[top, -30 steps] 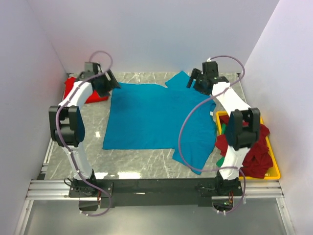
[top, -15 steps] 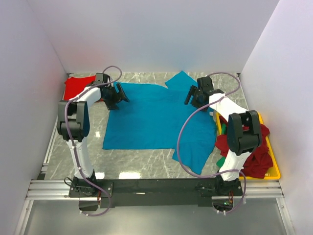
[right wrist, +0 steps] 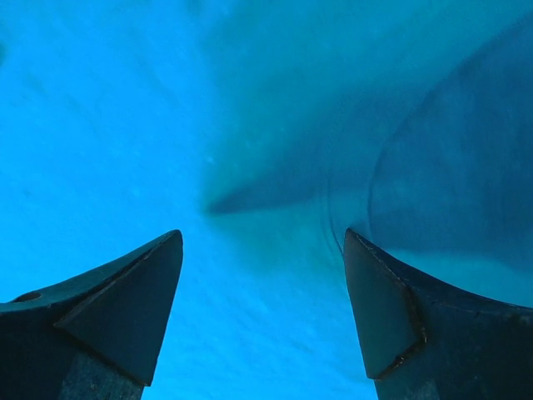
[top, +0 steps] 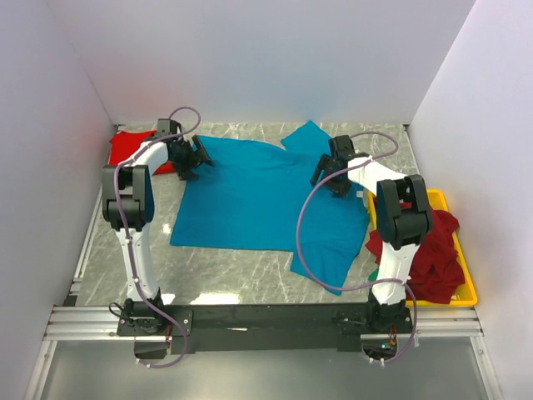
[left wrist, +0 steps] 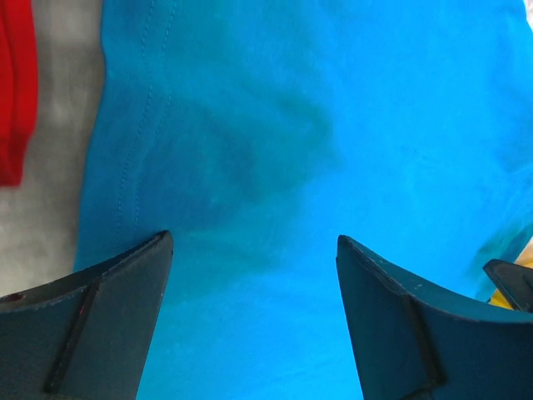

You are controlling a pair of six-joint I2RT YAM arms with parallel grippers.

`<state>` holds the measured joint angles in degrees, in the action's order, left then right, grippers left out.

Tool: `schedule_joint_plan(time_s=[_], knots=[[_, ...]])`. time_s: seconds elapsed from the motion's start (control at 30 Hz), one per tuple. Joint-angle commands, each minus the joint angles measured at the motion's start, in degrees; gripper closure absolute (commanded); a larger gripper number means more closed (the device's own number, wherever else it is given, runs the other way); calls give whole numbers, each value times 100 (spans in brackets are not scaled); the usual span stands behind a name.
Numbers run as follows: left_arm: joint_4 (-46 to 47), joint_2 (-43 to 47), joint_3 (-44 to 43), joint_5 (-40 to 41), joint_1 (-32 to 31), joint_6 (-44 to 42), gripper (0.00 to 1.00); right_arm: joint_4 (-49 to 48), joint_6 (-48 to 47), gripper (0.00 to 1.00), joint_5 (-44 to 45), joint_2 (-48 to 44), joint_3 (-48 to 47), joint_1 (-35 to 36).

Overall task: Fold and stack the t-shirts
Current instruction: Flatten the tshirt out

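A teal-blue t-shirt (top: pixel 258 196) lies spread flat across the middle of the table; it also fills the left wrist view (left wrist: pixel 316 167) and the right wrist view (right wrist: pixel 166 125). My left gripper (top: pixel 193 158) is open, low over the shirt's far left corner, jaws straddling bare cloth (left wrist: pixel 254 242). My right gripper (top: pixel 331 177) is open, low over the shirt's right part by a fold, gripping nothing (right wrist: pixel 262 237). A bright red t-shirt (top: pixel 133 150) lies at the far left; its edge shows in the left wrist view (left wrist: pixel 17 92). Dark red shirts (top: pixel 433 254) are heaped in the tray.
A yellow plastic tray (top: pixel 468 292) sits at the right edge of the table with the heap and a bit of green cloth (top: pixel 376 273). White walls close the back and both sides. The marble tabletop (top: pixel 241 275) shows bare in front of the shirt.
Both grippers have come down from above the shirt's far edge to low over the cloth. The right one moved nearer and left. The shirt's near hem shifted slightly left.
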<state>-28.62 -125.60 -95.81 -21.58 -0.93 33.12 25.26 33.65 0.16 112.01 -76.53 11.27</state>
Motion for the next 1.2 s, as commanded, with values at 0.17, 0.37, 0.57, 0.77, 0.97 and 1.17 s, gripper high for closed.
schedule_joint_plan(time_s=[0.17, 0.37, 0.57, 0.77, 0.97, 1.17], knots=[[-275, -676, -974, 234, 75, -491, 14, 357, 230, 16, -192, 602, -819, 16], [-188, -659, -1326, -38, 75, -597, 14, 498, 195, 16, -306, 735, -1153, 25], [-706, -545, -2477, 75, -83, -842, 14, 594, 124, 16, -464, 849, -1540, 25], [-715, 1051, -603, 1399, -83, -948, 14, 656, 37, 16, -579, 595, -1988, 77], [-636, 2381, 1519, 2606, -65, -835, 17, 893, -51, 17, -544, -63, -2050, 244], [-548, 3146, 2953, 2405, 391, -289, 33, 1060, -218, 17, -368, -1022, -1374, 437]])
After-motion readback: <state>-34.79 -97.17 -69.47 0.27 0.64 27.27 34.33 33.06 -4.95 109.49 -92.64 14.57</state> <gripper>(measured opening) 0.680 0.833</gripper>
